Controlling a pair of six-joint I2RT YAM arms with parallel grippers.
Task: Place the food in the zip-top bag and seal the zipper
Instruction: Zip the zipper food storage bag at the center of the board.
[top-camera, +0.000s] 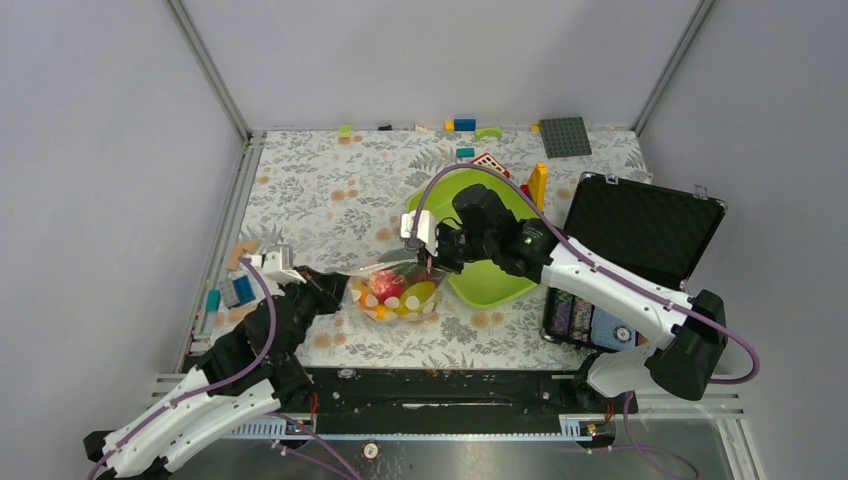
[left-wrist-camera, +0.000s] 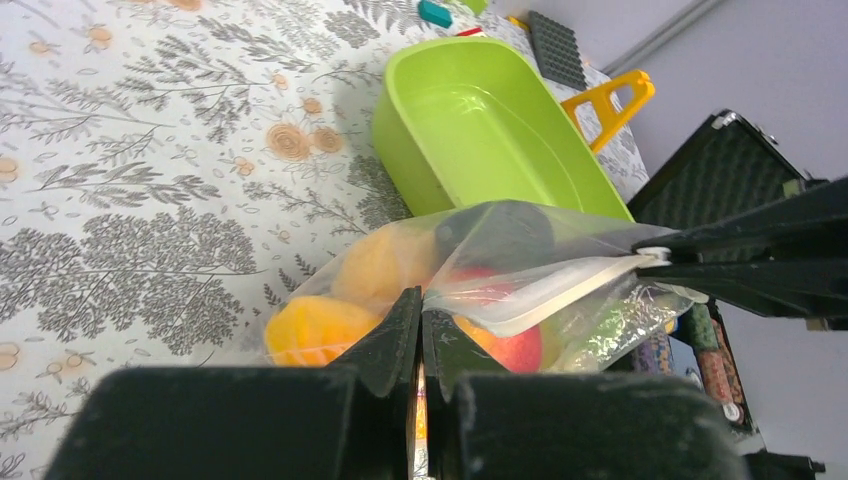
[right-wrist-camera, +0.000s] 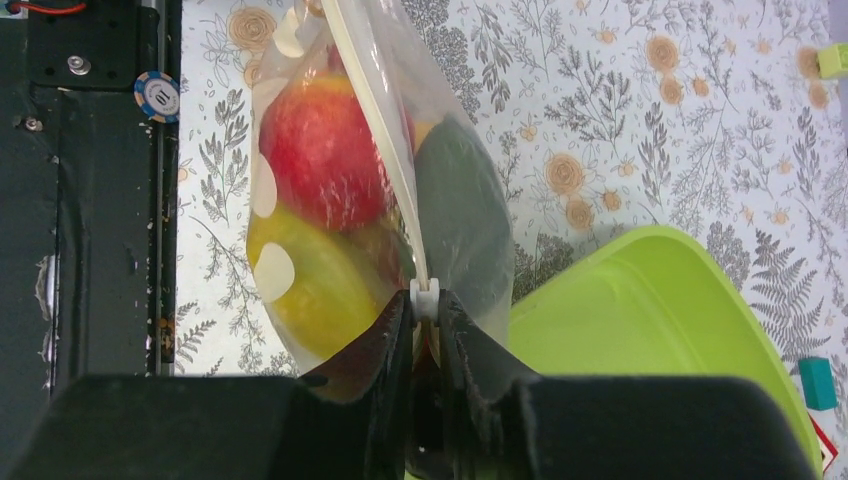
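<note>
The zip-top bag (top-camera: 402, 291) hangs over the flowered table between both arms, clear with white dots. Inside it is the food: a red apple (right-wrist-camera: 320, 150), a yellow-green starfruit (right-wrist-camera: 310, 285), a dark fruit (right-wrist-camera: 462, 210) and an orange-yellow piece (left-wrist-camera: 310, 328). My left gripper (left-wrist-camera: 421, 302) is shut on the bag's left end (left-wrist-camera: 470, 235). My right gripper (right-wrist-camera: 426, 305) is shut on the zipper's small white end piece (right-wrist-camera: 425, 297), at the bag's right end beside the tray. The zipper (right-wrist-camera: 372, 115) runs as a pale strip between the two grippers, also seen as zipper (left-wrist-camera: 560, 288) from the left wrist.
A lime-green tray (top-camera: 492, 283) sits right behind the bag, under my right arm. An open black case (top-camera: 640, 225) stands at the right. Coloured blocks (top-camera: 464, 124), a grey baseplate (top-camera: 565, 137) and a yellow piece (top-camera: 538, 183) lie at the back; more blocks (top-camera: 236, 290) lie at the left edge.
</note>
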